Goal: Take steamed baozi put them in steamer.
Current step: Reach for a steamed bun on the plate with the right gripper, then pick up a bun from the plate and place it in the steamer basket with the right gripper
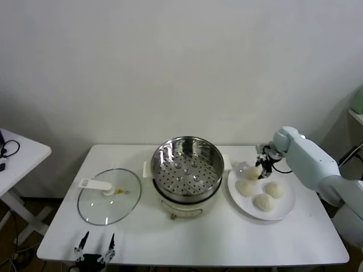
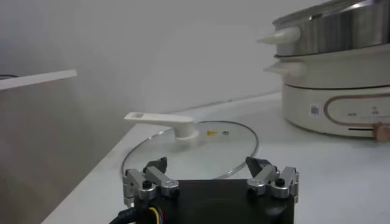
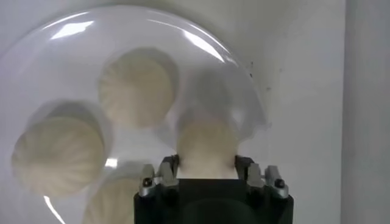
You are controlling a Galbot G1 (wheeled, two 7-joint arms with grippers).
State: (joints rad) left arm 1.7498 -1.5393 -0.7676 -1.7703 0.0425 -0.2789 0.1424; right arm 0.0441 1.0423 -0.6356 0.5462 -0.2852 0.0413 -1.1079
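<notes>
First bun in the grip, steamer tray bare.

The right gripper [image 3: 207, 173] is down over the white plate [image 1: 286, 208] and pinched snug on one baozi [image 1: 254, 171], the one at the plate's rear edge nearest the steamer [image 1: 186, 170]; whether it has left the plate, the views don't say. Three more baozi [image 1: 265, 201] sit on that plate, just right of the steamer. Its perforated tray shows no buns at all, so by my reckoning nothing is delivered and all four are left to go. The glass lid [image 1: 109, 196] lies off to the left, and the left gripper [image 1: 95, 249] waits by the table's front edge, fingers spread, holding nothing.
</notes>
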